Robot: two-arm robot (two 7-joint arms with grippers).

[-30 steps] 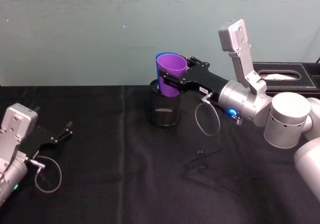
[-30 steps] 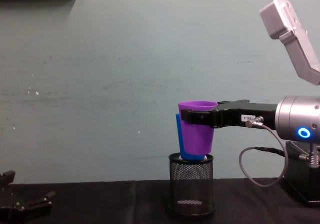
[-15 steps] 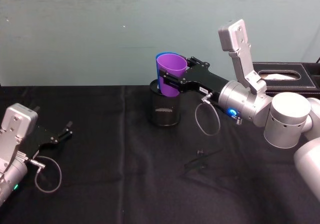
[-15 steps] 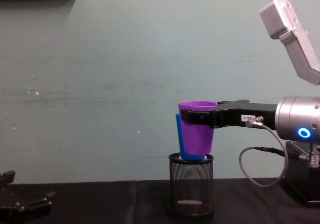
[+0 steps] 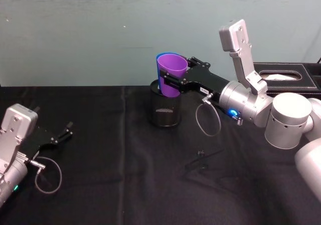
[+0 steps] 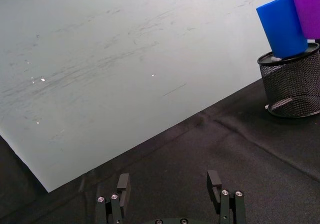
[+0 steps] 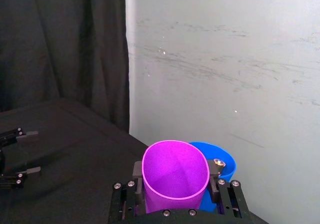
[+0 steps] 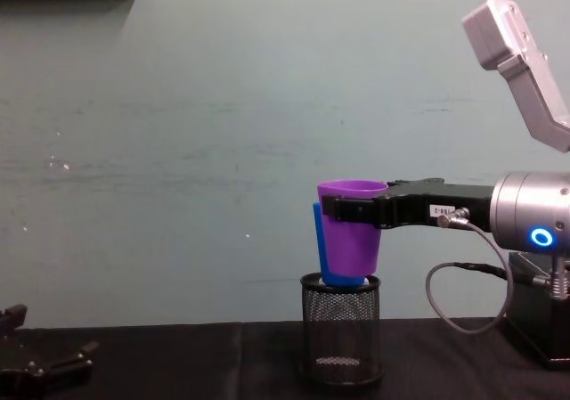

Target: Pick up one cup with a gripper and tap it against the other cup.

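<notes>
Purple cup [image 5: 170,75] hung pinched just below its rim between the fingers of the right gripper [image 5: 178,73], directly over the black wire-mesh holder [image 5: 165,110] at the far middle of the desk [image 5: 125,180]. The blue cup [image 6: 282,27] stood tilted on top of that holder, pressed against the purple cup's far left side (their walls appeared to touch). The holder's rim lay right under the purple cup's base. The left gripper [image 5: 62,134] hung above the near left of the desk, fingers spread and empty. A black box [image 5: 286,77] stood at the far right.
</notes>
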